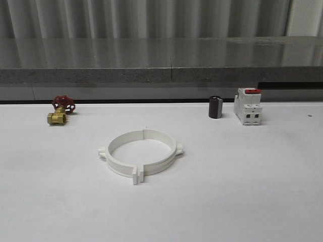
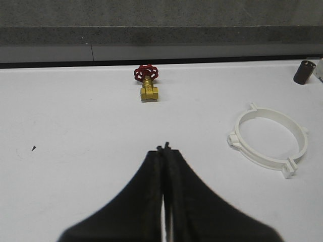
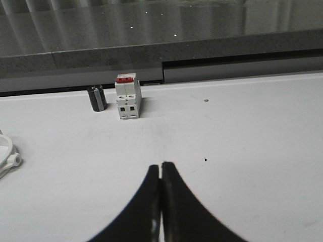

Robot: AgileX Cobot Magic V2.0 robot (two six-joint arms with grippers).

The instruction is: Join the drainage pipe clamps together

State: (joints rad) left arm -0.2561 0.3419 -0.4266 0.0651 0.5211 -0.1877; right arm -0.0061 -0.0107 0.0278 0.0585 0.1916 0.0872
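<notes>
Drainage pipe clamps [image 1: 143, 155] lie flat on the white table [image 1: 252, 191], the two half-bands meeting as one closed ring with tabs touching at front and rear seams; ring sits near table centre, ahead of and off to the right-hand side of the left gripper [image 2: 164, 147], well apart from it. Left gripper: jaws clenched together, nothing held; brass valve with red handwheel [image 2: 147, 83] stands straight ahead beyond its tips. Right gripper [image 3: 160, 164]: jaws likewise clenched, empty; white breaker block with red top [image 3: 126, 97] and dark cylinder [image 3: 96, 98] stand side by side ahead, slightly to its left.
</notes>
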